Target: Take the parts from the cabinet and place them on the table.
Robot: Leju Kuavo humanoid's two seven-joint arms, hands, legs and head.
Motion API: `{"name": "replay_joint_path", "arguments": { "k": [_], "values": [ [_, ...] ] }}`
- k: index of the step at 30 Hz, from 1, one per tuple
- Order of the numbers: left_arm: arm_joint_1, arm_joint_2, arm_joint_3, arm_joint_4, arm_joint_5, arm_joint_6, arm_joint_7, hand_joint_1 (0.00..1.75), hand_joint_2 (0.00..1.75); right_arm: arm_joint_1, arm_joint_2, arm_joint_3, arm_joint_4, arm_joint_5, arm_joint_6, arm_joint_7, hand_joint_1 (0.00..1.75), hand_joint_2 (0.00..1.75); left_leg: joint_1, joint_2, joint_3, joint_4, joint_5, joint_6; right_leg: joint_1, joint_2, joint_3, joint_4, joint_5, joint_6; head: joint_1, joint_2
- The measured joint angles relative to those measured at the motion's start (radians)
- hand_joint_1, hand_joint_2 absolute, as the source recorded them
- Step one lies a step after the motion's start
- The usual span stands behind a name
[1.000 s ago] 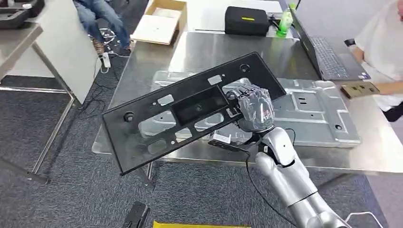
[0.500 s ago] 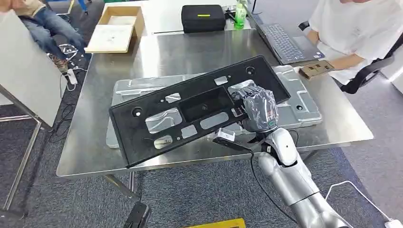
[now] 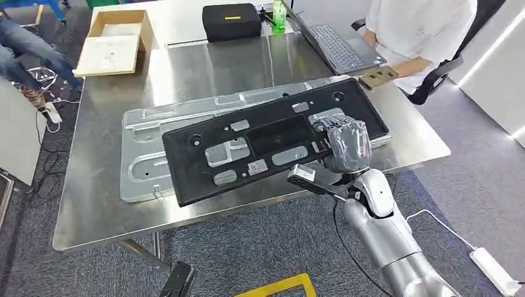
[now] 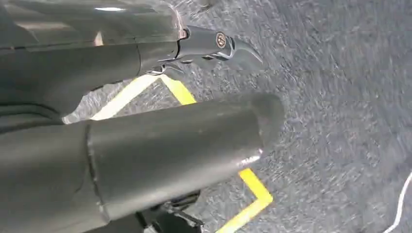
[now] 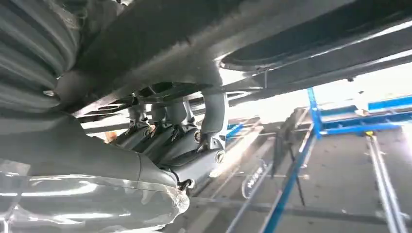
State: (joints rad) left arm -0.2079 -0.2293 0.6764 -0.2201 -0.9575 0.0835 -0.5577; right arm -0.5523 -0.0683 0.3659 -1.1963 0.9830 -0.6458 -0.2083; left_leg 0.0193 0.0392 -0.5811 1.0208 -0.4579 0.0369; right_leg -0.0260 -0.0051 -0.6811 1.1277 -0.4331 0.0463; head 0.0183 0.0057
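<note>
So the part here is a long flat black plastic panel (image 3: 272, 145) with a matte finish, punched full of rectangular cutouts and a couple of round holes, plus a recessed rectangular pocket in the middle. It sits tilted, slanting across a bigger pressed sheet-metal plate (image 3: 145, 164) that's silver, ribbed and embossed, lying flat on the brushed stainless steel table (image 3: 99, 204). From the head view you can't really tell if the panel is touching the plate or hanging just above it. The right hand (image 3: 345, 145), wrapped in clear crinkly plastic film, grips the panel near its right end with its dark fingers curled over the top face, and the silver right arm (image 3: 387, 235) comes up from below the table's near edge, bent at the wrist. The right wrist view gives you the underside instead: the dark fingers (image 5: 165, 131) hooked up under the panel's glossy black underside (image 5: 291, 29), thumb clamped from the other side, so it's a proper hold. The left wrist view looks down at speckled grey carpet (image 4: 335, 121) with yellow tape lines (image 4: 252, 194); the left hand (image 4: 145, 145) is a big smooth grey thumb and a dark finger, apart, with nothing in them. Further back on the table there's a black zip case (image 3: 232, 21), an open laptop (image 3: 337, 46) and a person in a white top (image 3: 421, 31) seated at the far corner.
</note>
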Motion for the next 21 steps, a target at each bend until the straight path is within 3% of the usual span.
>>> {"name": "replay_joint_path", "arguments": {
  "k": [1,2,5,6,7,8,10,11,12,14,15,16,17,19,21],
  "values": [
    [0.000,0.000,-0.001,0.000,-0.001,0.000,0.000,0.00,0.00,-0.001,0.000,-0.006,0.005,0.005,-0.001,0.000,1.75,1.75,0.000,0.004,0.002,0.000,-0.002,-0.005,0.003,-0.012,0.046,-0.091,0.014,-0.007,0.000,0.000],
    [-0.002,0.000,-0.002,0.000,0.000,0.000,0.000,0.00,0.00,-0.002,-0.001,-0.012,0.013,0.009,-0.002,0.000,1.75,1.75,-0.008,0.005,0.000,0.002,-0.004,-0.012,0.014,-0.014,0.052,-0.099,0.009,-0.014,-0.001,0.000],
    [-0.002,0.000,-0.002,0.000,-0.002,0.000,0.000,0.00,0.00,0.003,-0.003,-0.026,0.031,0.009,-0.005,-0.001,1.75,1.75,-0.007,0.009,0.005,-0.006,-0.002,-0.030,0.017,-0.006,0.047,-0.097,0.006,-0.029,0.000,0.000],
    [-0.003,0.000,-0.002,0.000,-0.002,0.000,0.000,0.00,0.00,0.003,-0.004,-0.030,0.036,0.009,-0.006,-0.001,1.75,1.75,-0.008,0.010,0.008,-0.006,-0.006,-0.039,0.012,-0.005,0.054,-0.108,0.011,-0.039,-0.001,0.000],
    [-0.002,0.001,-0.002,0.000,-0.002,0.000,-0.001,0.00,0.00,0.003,-0.004,-0.031,0.039,0.009,-0.006,-0.001,1.75,1.75,-0.003,-0.006,0.002,0.012,-0.022,-0.042,0.008,-0.005,0.060,-0.114,0.014,-0.044,-0.001,0.000],
    [-0.002,0.000,-0.002,0.000,-0.002,0.000,-0.001,0.00,0.00,0.001,-0.007,-0.034,0.043,0.009,-0.006,-0.001,1.75,1.75,-0.003,-0.018,-0.019,0.057,-0.051,-0.043,0.007,-0.003,0.061,-0.116,0.013,-0.054,-0.001,0.000],
    [0.001,0.001,-0.002,0.000,-0.002,0.000,-0.001,0.00,0.00,0.001,-0.006,-0.038,0.050,0.005,-0.005,0.001,1.75,1.75,-0.003,-0.030,-0.097,0.223,-0.127,-0.046,0.012,0.001,0.061,-0.114,0.011,-0.062,-0.002,0.000],
    [0.003,0.002,-0.002,0.000,-0.002,0.000,-0.001,0.00,0.00,0.001,-0.006,-0.039,0.057,0.002,-0.003,0.001,1.75,1.75,-0.003,-0.031,-0.132,0.289,-0.146,-0.047,0.014,0.005,0.061,-0.112,0.010,-0.063,-0.001,0.000],
    [0.005,0.002,-0.002,0.000,-0.002,0.000,-0.001,0.00,0.00,0.001,-0.006,-0.043,0.066,-0.003,0.000,0.001,1.75,1.75,-0.003,-0.031,-0.148,0.316,-0.141,-0.047,0.015,0.009,0.061,-0.109,0.008,-0.065,-0.001,0.000],
    [0.006,0.003,-0.002,0.000,-0.002,0.000,0.000,0.00,0.00,0.000,-0.007,-0.052,0.087,-0.028,0.025,-0.011,1.75,1.75,-0.003,-0.031,-0.114,0.225,-0.067,-0.044,0.016,0.019,0.062,-0.101,0.002,-0.062,-0.001,0.000],
    [0.005,0.003,-0.002,0.000,-0.003,-0.002,0.000,0.00,0.00,-0.003,-0.008,-0.058,0.098,-0.045,0.038,-0.023,1.75,1.75,-0.003,-0.033,-0.070,0.127,-0.014,-0.041,0.015,0.022,0.063,-0.095,-0.002,-0.060,-0.001,0.000],
    [0.005,0.004,-0.002,0.000,-0.005,-0.003,0.000,0.00,0.00,-0.007,-0.012,-0.061,0.111,-0.058,0.051,-0.042,1.75,1.75,-0.003,-0.036,-0.037,0.048,0.017,-0.035,0.015,0.024,0.062,-0.089,-0.006,-0.056,-0.001,0.000],
    [0.003,0.005,-0.002,0.000,-0.005,-0.006,0.001,0.00,0.00,-0.013,-0.017,-0.063,0.126,-0.069,0.063,-0.064,1.75,1.75,-0.007,-0.044,-0.027,0.027,0.000,-0.030,0.021,0.027,0.055,-0.082,-0.009,-0.050,-0.001,0.000],
    [0.003,0.005,-0.003,0.000,-0.006,-0.010,0.002,0.00,0.00,-0.015,-0.026,-0.064,0.146,-0.077,0.077,-0.087,1.75,1.75,-0.009,-0.044,-0.031,0.023,0.004,-0.025,0.019,0.029,0.049,-0.082,-0.005,-0.040,-0.001,0.000],
    [0.002,0.005,-0.003,0.000,-0.006,-0.013,0.003,0.00,0.00,-0.016,-0.034,-0.064,0.158,-0.084,0.090,-0.101,1.75,1.75,-0.009,-0.043,-0.028,0.015,0.010,-0.011,0.017,0.030,0.051,-0.089,-0.001,-0.028,-0.001,0.000]
  ]
}}
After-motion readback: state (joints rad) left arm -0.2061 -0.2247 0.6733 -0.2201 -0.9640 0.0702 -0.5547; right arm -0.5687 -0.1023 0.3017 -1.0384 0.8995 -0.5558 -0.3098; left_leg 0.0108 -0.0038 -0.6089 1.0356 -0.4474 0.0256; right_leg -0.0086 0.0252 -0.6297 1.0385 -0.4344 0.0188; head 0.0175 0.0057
